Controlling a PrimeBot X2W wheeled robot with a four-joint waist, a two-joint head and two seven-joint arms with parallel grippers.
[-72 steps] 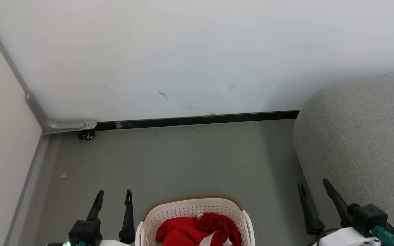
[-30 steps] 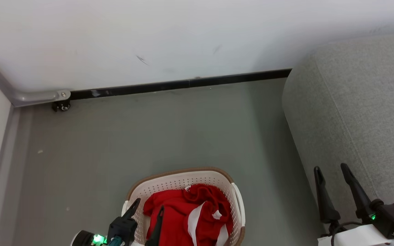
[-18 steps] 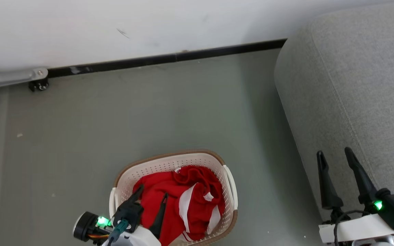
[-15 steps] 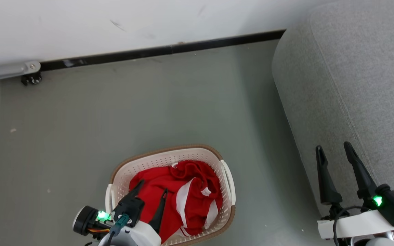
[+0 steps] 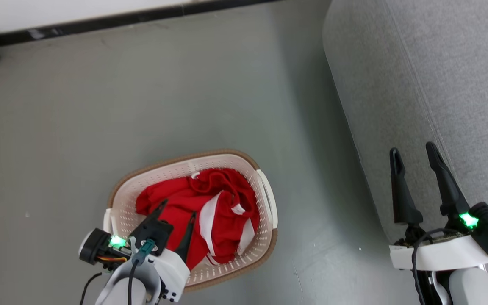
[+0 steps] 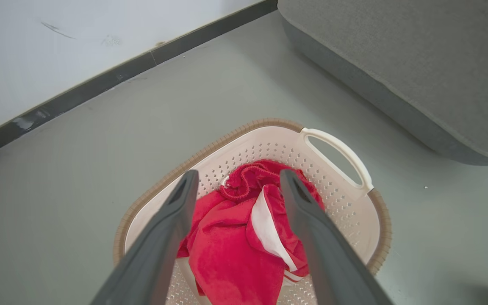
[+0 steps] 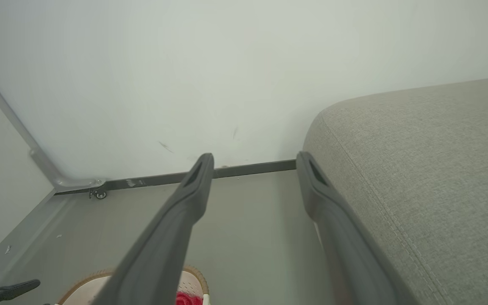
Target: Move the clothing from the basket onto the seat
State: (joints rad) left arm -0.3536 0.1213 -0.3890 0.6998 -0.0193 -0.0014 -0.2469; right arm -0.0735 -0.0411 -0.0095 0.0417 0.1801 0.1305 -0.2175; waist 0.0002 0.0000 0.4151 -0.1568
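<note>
Red clothing (image 5: 227, 195) lies heaped in the laundry basket (image 5: 266, 199) on the floor (image 5: 142, 84), the left gripper (image 5: 178, 208) spread wide just above it, empty, the right gripper (image 5: 411, 148) likewise parted beside the grey sofa (image 5: 439, 63).

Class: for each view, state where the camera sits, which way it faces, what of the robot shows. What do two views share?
Head view: high, looking down on the basket and seat; left tool and right tool show.
Left wrist: behind the left tool, facing down at the clothing.
Right wrist: behind the right tool, facing the wall.
All share the basket.
</note>
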